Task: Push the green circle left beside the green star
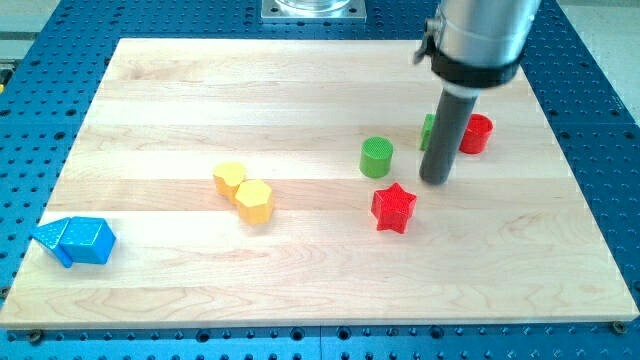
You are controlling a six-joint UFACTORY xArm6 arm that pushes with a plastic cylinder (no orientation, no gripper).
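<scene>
green circle (377, 157) upright, my tip (435, 181) just right, green star (428, 131) behind rod

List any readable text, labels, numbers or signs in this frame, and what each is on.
None: no readable text, label, number or sign shows in the camera view.
Blocks: the green circle, red star and yellow blocks have plain faces.
Wooden board: bare grain only.
Rod ending in my tip: plain dark surface, no markings visible.

Nothing readable here, honestly: no text, labels, brands or numbers anywhere on the blocks, the board or the arm.
</scene>
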